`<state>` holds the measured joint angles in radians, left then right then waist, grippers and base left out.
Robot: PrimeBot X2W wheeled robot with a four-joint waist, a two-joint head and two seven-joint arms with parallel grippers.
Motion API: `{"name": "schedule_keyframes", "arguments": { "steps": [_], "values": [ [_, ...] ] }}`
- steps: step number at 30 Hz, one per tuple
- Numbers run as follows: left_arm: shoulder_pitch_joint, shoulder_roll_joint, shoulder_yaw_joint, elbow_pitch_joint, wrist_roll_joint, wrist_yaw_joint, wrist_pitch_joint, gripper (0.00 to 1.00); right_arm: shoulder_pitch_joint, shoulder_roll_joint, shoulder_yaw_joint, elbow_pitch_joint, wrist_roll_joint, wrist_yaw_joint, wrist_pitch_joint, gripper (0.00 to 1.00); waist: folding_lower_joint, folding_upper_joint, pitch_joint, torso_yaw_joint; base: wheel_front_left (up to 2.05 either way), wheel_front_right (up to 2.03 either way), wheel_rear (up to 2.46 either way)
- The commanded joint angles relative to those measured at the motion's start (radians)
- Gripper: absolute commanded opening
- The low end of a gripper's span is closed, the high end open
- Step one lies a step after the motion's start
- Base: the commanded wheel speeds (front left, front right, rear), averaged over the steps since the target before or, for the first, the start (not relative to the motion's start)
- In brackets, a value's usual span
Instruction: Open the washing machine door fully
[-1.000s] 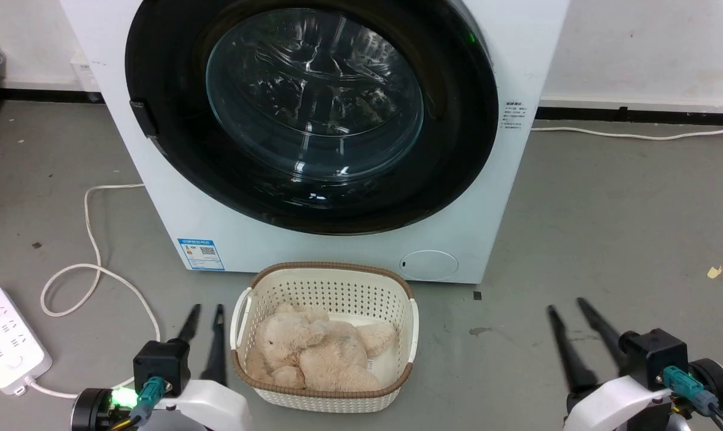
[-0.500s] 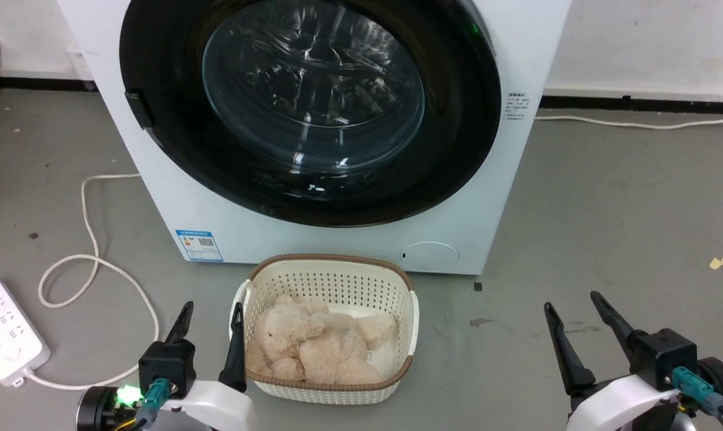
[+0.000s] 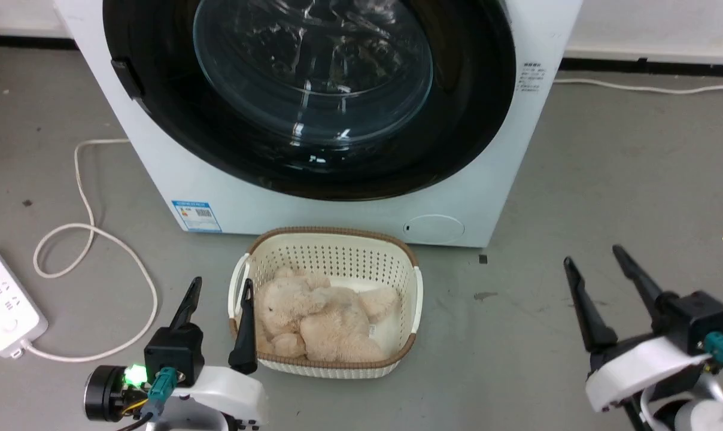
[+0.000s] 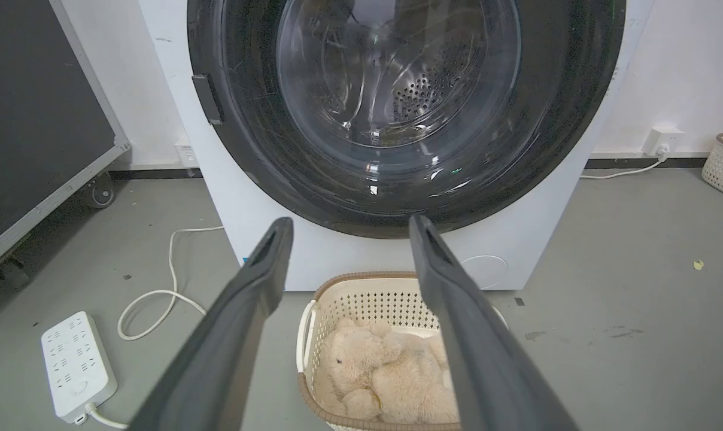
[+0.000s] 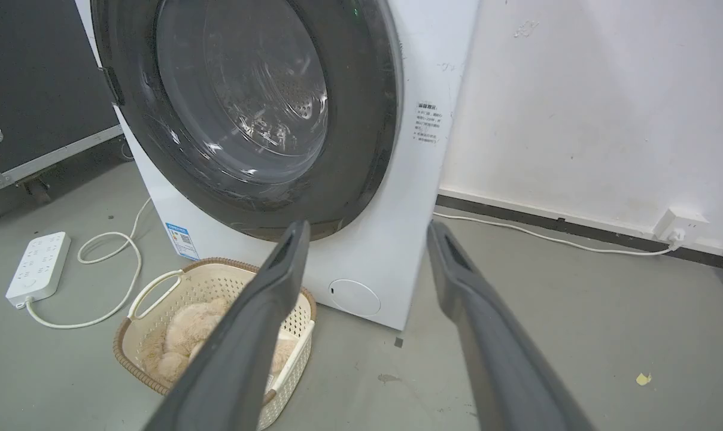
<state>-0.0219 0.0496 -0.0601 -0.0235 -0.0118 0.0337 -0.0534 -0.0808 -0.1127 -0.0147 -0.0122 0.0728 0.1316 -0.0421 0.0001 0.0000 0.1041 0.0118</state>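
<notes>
1. The left gripper (image 3: 221, 282) has its fingers spread wide with nothing between them. Its inner finger lies just beside the left handle of the basket (image 3: 331, 234); I cannot tell whether they touch.
2. The right gripper (image 3: 593, 256) is just as wide apart and empty. It hangs over bare floor, well apart from the basket on its left.
3. The basket, with a bear (image 3: 319, 323) in it, stands between the grippers, just before the washer (image 3: 508, 173).
4. Ahead of and above both grippers is the door (image 3: 469, 120). It lies flat against the washer's front and looks closed.
5. A small dark tab (image 3: 126, 78) sits on the left edge of the door's rim. In the left wrist view it lies up and to the left of the fingers.
6. I judge the tab to be the pull point, so the hinge is likely on the right.
7. The left arm is the nearer to the tab. The right gripper faces the door's far side, by the flap (image 3: 433, 229).
</notes>
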Motion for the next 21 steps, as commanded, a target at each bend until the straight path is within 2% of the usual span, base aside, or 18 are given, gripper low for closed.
{"name": "schedule_keyframes", "arguments": {
  "steps": [1, 8, 9, 10, 21],
  "values": [
    [-0.018, 0.000, -0.009, -0.006, -0.005, 0.008, -0.009, 1.00, -0.029, -0.015, -0.002, -0.009, 0.012, 0.000, -0.008, 1.00, -0.0001, 0.0000, 0.012, 0.004, 0.00, 0.00, 0.00],
    [-0.040, 0.000, -0.025, -0.019, -0.008, 0.026, -0.028, 1.00, -0.123, -0.068, 0.006, -0.004, 0.073, 0.000, 0.007, 1.00, -0.0001, 0.0000, 0.060, 0.019, 0.00, 0.00, 0.00],
    [-0.043, 0.000, -0.027, -0.021, -0.008, 0.027, -0.030, 1.00, -0.135, -0.072, 0.007, 0.000, 0.085, 0.000, 0.011, 0.29, -0.0001, 0.0000, 0.065, 0.021, 0.00, 0.00, 0.00],
    [-0.045, 0.000, -0.029, -0.022, -0.009, 0.029, -0.032, 1.00, -0.148, -0.076, 0.007, 0.003, 0.098, 0.000, 0.015, 0.00, -0.0001, 0.0000, 0.070, 0.023, 0.00, 0.00, 0.00],
    [-0.070, 0.000, -0.059, -0.036, -0.018, 0.052, -0.055, 1.00, -0.309, -0.092, -0.027, 0.079, 0.266, 0.000, 0.071, 0.00, -0.0001, 0.0000, 0.126, 0.050, 0.00, 0.00, 0.00]
  ]
}}
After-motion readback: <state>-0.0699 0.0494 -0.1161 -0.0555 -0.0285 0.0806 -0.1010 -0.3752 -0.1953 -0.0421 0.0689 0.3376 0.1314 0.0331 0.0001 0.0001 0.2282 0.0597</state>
